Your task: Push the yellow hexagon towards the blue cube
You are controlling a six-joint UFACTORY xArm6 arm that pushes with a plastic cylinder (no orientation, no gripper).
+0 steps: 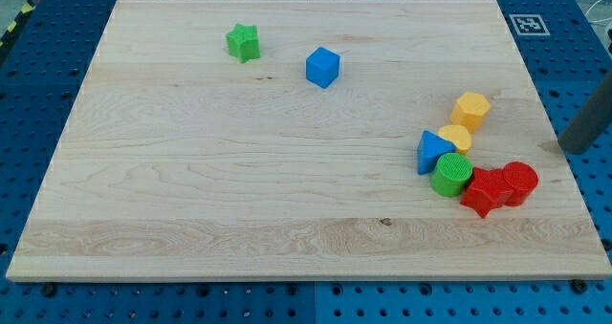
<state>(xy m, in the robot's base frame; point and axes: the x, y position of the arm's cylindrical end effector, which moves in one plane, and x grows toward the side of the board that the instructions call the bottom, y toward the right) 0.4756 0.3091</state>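
While my tip (562,149) sat at the view's right edge of the tabletop (239,200), touching nothing, the end effector was just a bare rod w/ no jaws, holding nothing. Yellow hexagon (470,109) lay just left of it, blue cube (322,67) well apart up-left. Approach step; next move probably needed contact on the hexagon's right side, pushing left & slightly up

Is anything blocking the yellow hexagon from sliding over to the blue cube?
No. The wooden board between the yellow hexagon block and the blue cube block is bare. My tip sits apart, to the hexagon's right, with nothing between them either.
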